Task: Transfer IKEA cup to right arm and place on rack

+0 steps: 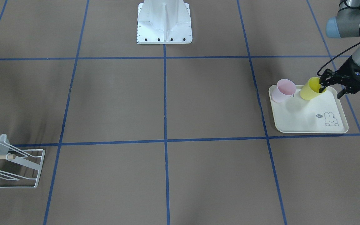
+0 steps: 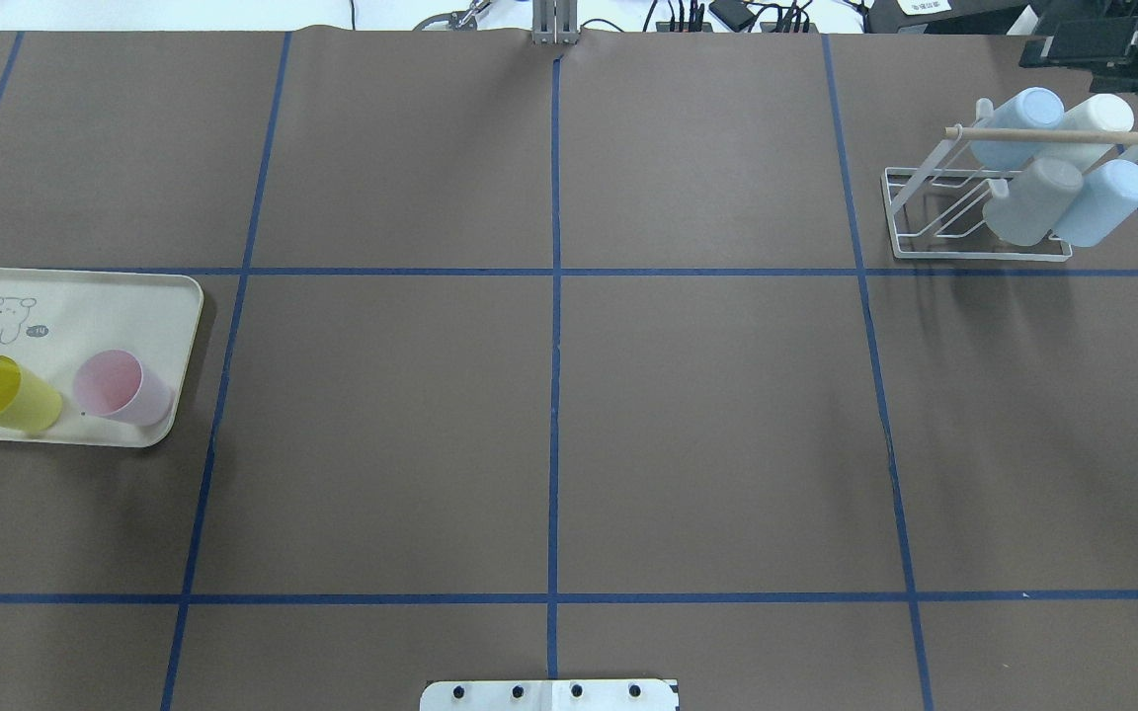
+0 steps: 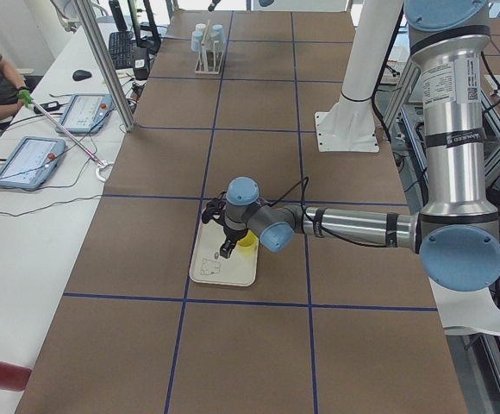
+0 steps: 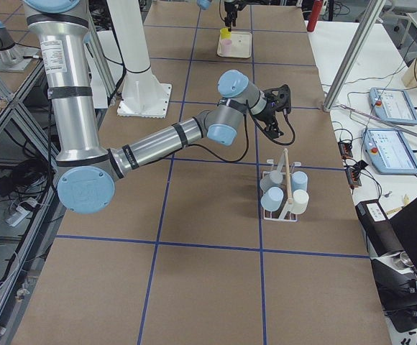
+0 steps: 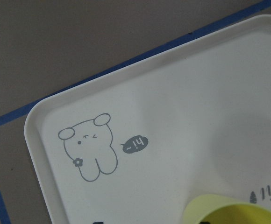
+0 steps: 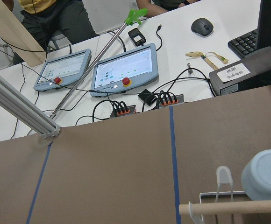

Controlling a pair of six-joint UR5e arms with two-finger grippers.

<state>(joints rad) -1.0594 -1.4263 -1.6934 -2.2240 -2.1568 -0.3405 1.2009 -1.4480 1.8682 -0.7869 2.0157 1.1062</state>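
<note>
The yellow cup [image 1: 310,89] stands on the cream rabbit-printed tray [image 1: 308,122] beside a pink cup [image 1: 284,90]. My left gripper [image 1: 331,90] is open at the yellow cup's rim: one finger [image 1: 322,89] reaches into the cup's mouth and the other hangs outside it. The overhead view shows the yellow cup [image 2: 6,395] and the pink cup [image 2: 120,387] on the tray [image 2: 115,296]. The white wire rack [image 2: 974,247] with its wooden dowel stands far right and holds several blue, grey and white cups. My right gripper [image 2: 1073,44] hovers beyond the rack; it is open.
The robot's white base plate [image 1: 164,31] sits at the table's middle edge. Blue tape lines divide the brown table. Operators' tablets and cables [image 6: 121,70] lie on the white bench past the far edge, behind the rack.
</note>
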